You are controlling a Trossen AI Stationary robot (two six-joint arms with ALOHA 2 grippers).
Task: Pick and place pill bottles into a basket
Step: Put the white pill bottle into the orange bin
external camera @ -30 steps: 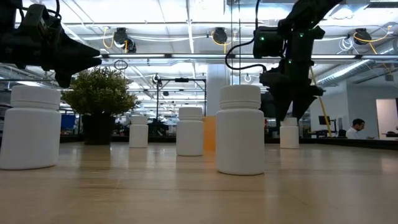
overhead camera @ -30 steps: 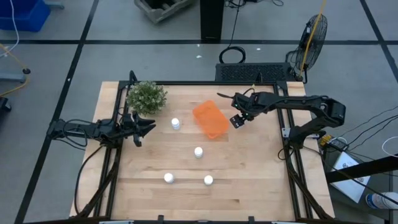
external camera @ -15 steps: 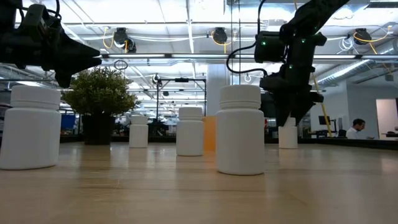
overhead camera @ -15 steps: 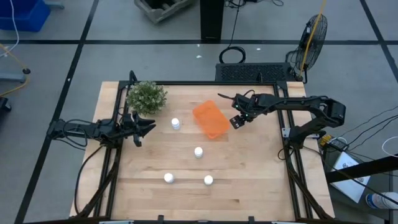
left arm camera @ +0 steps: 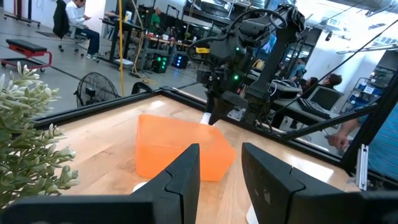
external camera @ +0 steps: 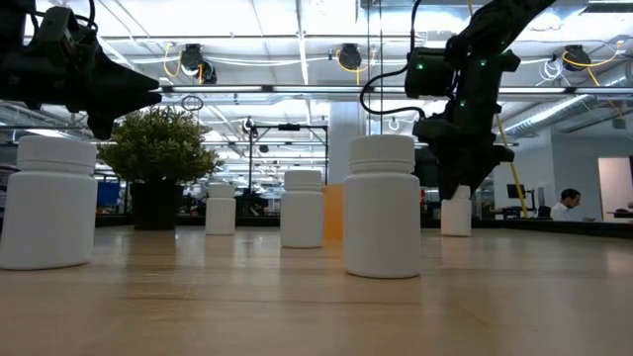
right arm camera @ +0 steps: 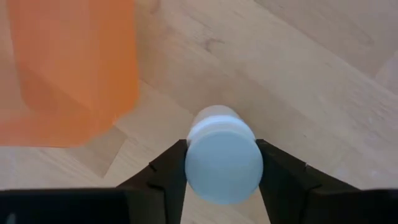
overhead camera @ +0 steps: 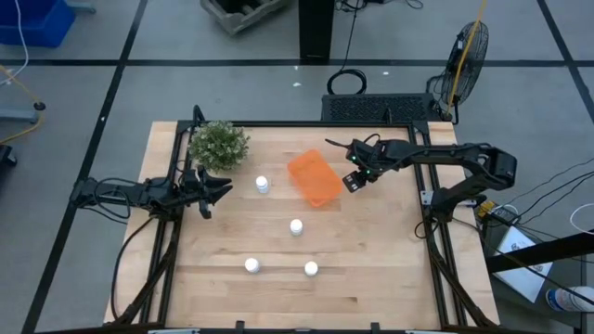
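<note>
Right end effector [right arm camera: 222, 171]: clamped on bottle [right arm camera: 222, 162] beside basket [overhead camera: 314, 179]. Left end effector [left arm camera: 219, 177]: narrow, idle. Risk: shallow cap grip, bottle slips.

Five bottles show in all: four stand free on the table [overhead camera: 390, 278], at [overhead camera: 263, 185], [overhead camera: 296, 226], [overhead camera: 251, 266] and [overhead camera: 311, 269], and a fifth [right arm camera: 224, 155] sits between the fingers of the right pincer [overhead camera: 353, 180]. There is one orange basket [overhead camera: 313, 179], one plant [overhead camera: 219, 145], and two pincers, the left pincer [overhead camera: 219, 192] being the other.
</note>
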